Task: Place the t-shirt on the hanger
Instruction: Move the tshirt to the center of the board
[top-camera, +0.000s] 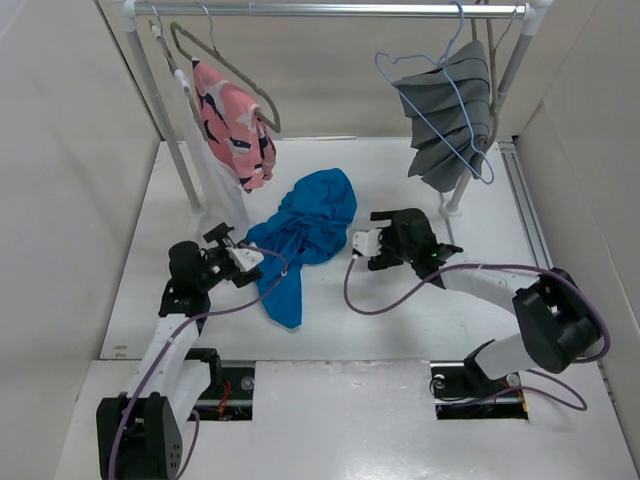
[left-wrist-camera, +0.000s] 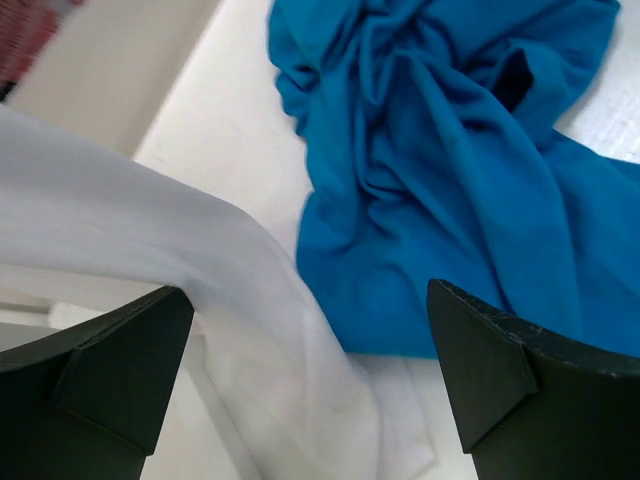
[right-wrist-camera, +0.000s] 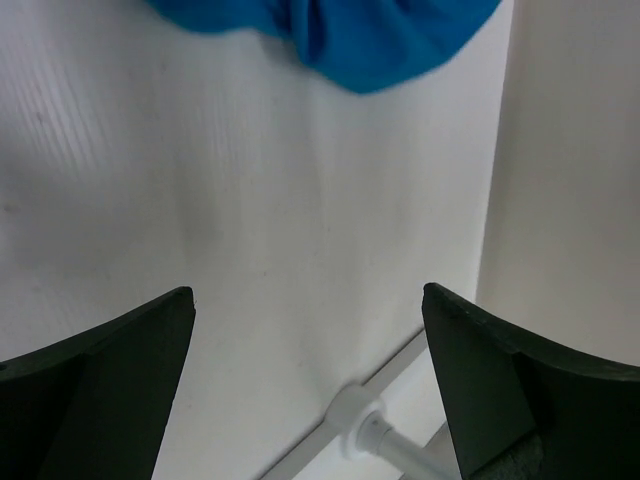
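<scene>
The t-shirt (top-camera: 300, 235) lies crumpled on the table (top-camera: 400, 320) near its middle. The left gripper (top-camera: 243, 258) is just beside its left edge, and the right gripper (top-camera: 362, 245) is near its right edge but apart from it. Behind the t-shirt a rail (top-camera: 330, 10) spans the far side: at its left end a patterned garment (top-camera: 238, 125) hangs on a thick hanger (top-camera: 215, 50) with a plain cloth (top-camera: 215, 180) below, and at its right end the wire hanger (top-camera: 436, 122) hangs in front of a pleated cloth (top-camera: 440, 160).
</scene>
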